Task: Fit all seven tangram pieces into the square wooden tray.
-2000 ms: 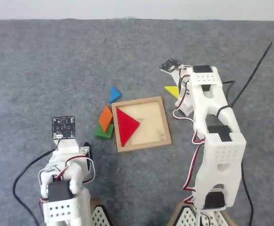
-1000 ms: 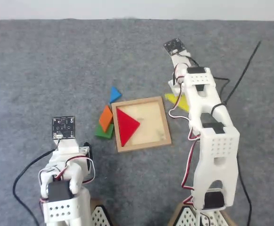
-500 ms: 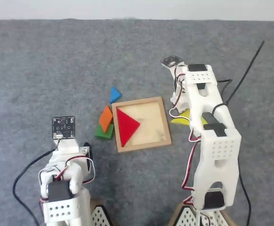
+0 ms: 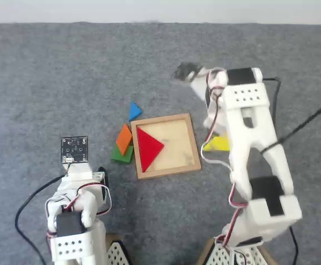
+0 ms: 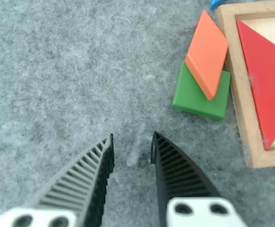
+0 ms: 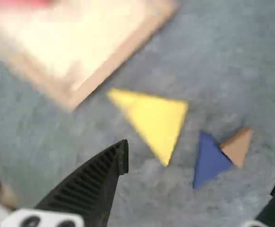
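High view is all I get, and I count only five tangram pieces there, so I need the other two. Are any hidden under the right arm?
Observer: Yes. The right wrist view shows a dark blue triangle lying beside the yellow triangle, with a tan triangle right against the dark blue one.
Operator: Good, that makes seven. Is that arm's claw holding anything?
Observer: No. The right claw is open and grips nothing.
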